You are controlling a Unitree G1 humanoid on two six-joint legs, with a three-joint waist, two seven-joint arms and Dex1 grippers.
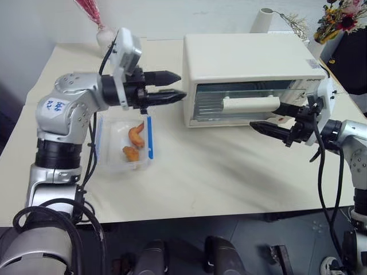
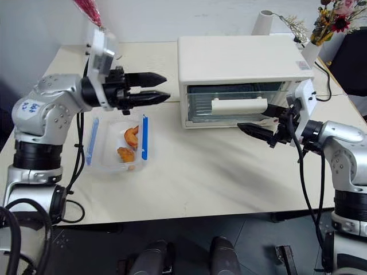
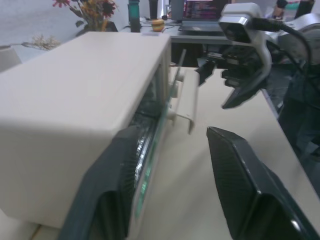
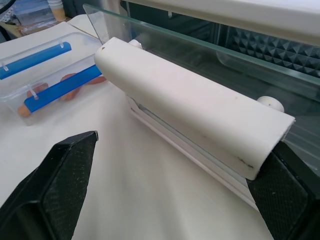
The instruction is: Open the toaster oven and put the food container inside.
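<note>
Since the whole next move hangs on that door, start with the big cream-white boxy toaster oven (image 1: pixel 252 77) sitting at the far side of the pale counter (image 1: pixel 229 177), glass door facing the robot and looking pulled slightly ajar at the top. Its white bar handle (image 1: pixel 250 103) runs left to right across the door, so the long axis is sideways to the robot.

Right end effector (image 1: pixel 268 120) is clearly the closer one: it sits at the right end of the handle, pointing in toward it, black fingers spread wide with one tucked behind the bar and the other in front. From the right wrist view the bar lies across the gap between the two fingers, near but not gripped. I'd guess it needs to hook or pinch that bar and pull toward the near edge.

Left end effector (image 1: pixel 166 86) hovers off the oven's left side, pointing right at it, fingers parted a bit and holding nothing.

Small clear plastic food container (image 1: pixel 125 143) with blue clip strips sits on the counter, left of the oven and below the left end effector, orange-brown fried pieces inside, untouched. So left arm is nearer that, right arm nearer the handle.
</note>
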